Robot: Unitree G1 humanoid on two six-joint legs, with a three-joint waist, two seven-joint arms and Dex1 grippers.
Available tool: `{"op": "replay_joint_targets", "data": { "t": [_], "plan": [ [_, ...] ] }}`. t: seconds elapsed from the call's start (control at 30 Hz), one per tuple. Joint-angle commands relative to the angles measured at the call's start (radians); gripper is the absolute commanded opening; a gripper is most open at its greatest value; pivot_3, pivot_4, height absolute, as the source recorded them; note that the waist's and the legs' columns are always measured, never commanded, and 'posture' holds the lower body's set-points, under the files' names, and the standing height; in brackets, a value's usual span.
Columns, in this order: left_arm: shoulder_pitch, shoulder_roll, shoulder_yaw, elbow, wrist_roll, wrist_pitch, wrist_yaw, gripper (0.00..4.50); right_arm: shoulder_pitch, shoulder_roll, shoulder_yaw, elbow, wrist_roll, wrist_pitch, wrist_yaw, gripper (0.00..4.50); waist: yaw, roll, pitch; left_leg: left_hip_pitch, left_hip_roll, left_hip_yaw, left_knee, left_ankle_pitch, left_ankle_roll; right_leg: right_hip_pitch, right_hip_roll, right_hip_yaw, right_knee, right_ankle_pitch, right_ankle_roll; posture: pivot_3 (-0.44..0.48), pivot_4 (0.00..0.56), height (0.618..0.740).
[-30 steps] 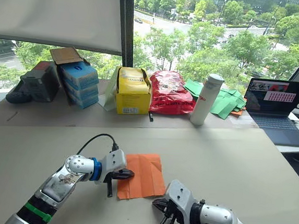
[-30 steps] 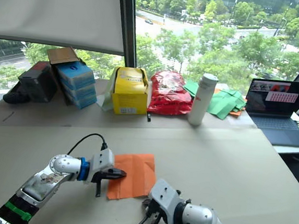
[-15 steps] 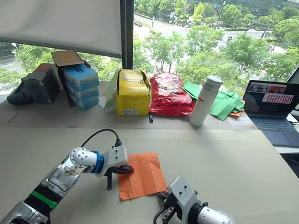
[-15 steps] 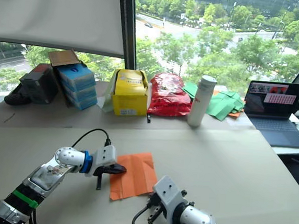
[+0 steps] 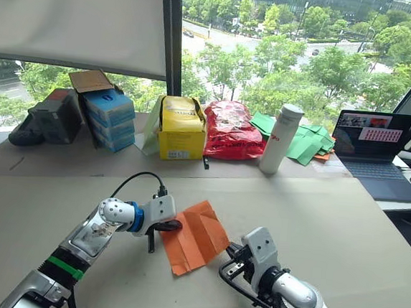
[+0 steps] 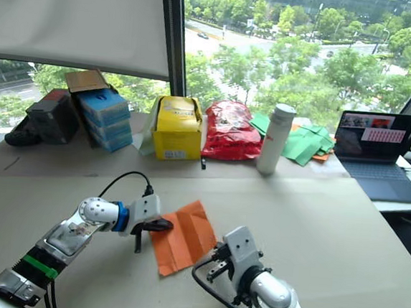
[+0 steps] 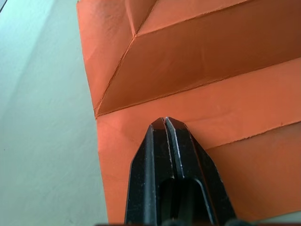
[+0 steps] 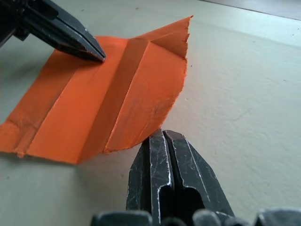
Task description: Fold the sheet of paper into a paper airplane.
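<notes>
Table (image 5: 343,231): big pale surface, mostly bare around both grippers, lots of free room ahead of and to the right of the right gripper. Far edge by the window is cluttered, well apart from both claws: blue boxes (image 5: 109,117), yellow box (image 5: 182,127), red bag (image 5: 233,130), white bottle (image 5: 281,137), green paper pieces (image 5: 309,141), laptop (image 5: 376,151). None of it in the way.

Sheet of paper (image 5: 193,236): orange, lies between the two grippers on the table, skewed, one corner pointing away from the robot. Long parallel creases plus a diagonal corner fold visible in the left wrist view. The side nearest the right gripper curls up off the table. Not a plane yet, no pointed nose or wings. Judgement: early to middle stage, some creasing done, main folds and wing folds left.

Left gripper (image 5: 172,227): fingers closed together, tips pressing down on the sheet's left edge region, pinning it. Looks like pressing on top rather than pinching, nothing between the fingers.

Right gripper (image 5: 232,253): fingers closed together, tip just at the lifted right edge of the sheet, the edge caught between them. Holds the sheet.

Near table edge is close behind the right arm, so less room there. Lifted edge gives the right claw a hold for a next fold.
</notes>
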Motion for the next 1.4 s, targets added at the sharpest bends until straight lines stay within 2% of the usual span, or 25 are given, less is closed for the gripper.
{"op": "replay_joint_targets", "data": {
  "t": [0.03,0.2,0.4,0.67,0.93,1.0,1.1,1.27,1.4],
  "plan": [
    [0.052,0.022,-0.037,0.078,0.076,0.044,0.016,0.0,0.002,0.044,-0.034,0.012,0.053,-0.067,0.016,0.05,-0.001,0.0,0.0,0.0,0.0,0.0,0.0,0.0,0.0,0.0,0.0,0.0,0.0,0.0,0.0,0.0,0.15,0.74],
    [0.062,0.026,-0.027,0.069,0.074,0.046,0.02,0.0,-0.047,0.071,-0.015,0.076,0.072,-0.115,0.054,0.05,-0.005,0.0,0.0,0.001,0.0,0.0,-0.001,0.0,0.0,0.0,0.0,0.0,0.0,0.0,0.0,0.0,0.15,0.74],
    [0.079,0.029,-0.012,0.056,0.073,0.049,0.032,0.0,-0.16,0.063,0.076,0.171,0.052,-0.162,0.144,0.05,-0.012,0.001,0.0,0.004,0.0,0.0,-0.002,0.0,0.0,0.0,0.0,0.0,0.0,0.0,0.0,0.0,0.15,0.74],
    [0.128,0.055,0.063,-0.012,0.052,0.093,0.08,0.0,-0.268,0.007,0.181,0.271,0.034,-0.175,0.28,0.05,-0.025,0.001,0.0,0.004,0.0,0.0,-0.003,0.0,0.0,0.0,0.0,0.0,0.0,0.0,-0.001,0.0,0.15,0.74],
    [0.217,0.135,0.244,-0.159,-0.017,0.219,0.13,0.0,-0.358,-0.006,0.269,0.46,-0.034,-0.163,0.348,0.05,-0.042,0.001,0.001,0.008,0.001,0.002,-0.013,0.001,-0.003,-0.002,0.0,0.001,-0.001,0.0,-0.004,0.0,0.15,0.74],
    [0.232,0.154,0.34,-0.232,-0.077,0.278,0.134,0.0,-0.367,-0.012,0.28,0.473,-0.043,-0.151,0.36,0.05,-0.043,0.001,0.001,0.008,0.001,0.002,-0.015,0.001,-0.004,-0.003,0.0,0.001,-0.001,0.0,-0.004,0.0,0.15,0.74],
    [0.229,0.133,0.433,-0.319,-0.182,0.327,0.129,0.0,-0.373,-0.017,0.283,0.478,-0.048,-0.136,0.372,0.05,-0.04,-0.003,0.004,0.006,0.002,0.002,-0.015,0.0,-0.005,-0.006,0.0,0.001,0.0,0.0,-0.005,0.0,0.15,0.74],
    [0.221,0.065,0.458,-0.399,-0.305,0.419,0.136,0.0,-0.381,-0.015,0.282,0.482,-0.056,-0.127,0.376,0.05,-0.024,-0.004,0.004,0.004,0.0,0.002,-0.014,0.0,-0.005,-0.007,-0.002,0.0,-0.001,0.0,-0.005,0.0,0.15,0.74],
    [0.279,-0.012,0.33,-0.416,-0.284,0.415,0.167,0.0,-0.404,-0.026,0.279,0.48,-0.062,-0.121,0.383,0.05,-0.024,-0.003,0.004,0.004,0.0,0.002,-0.014,0.0,-0.005,-0.006,-0.001,0.001,-0.002,0.0,-0.005,0.0,0.15,0.74]
  ]
}}
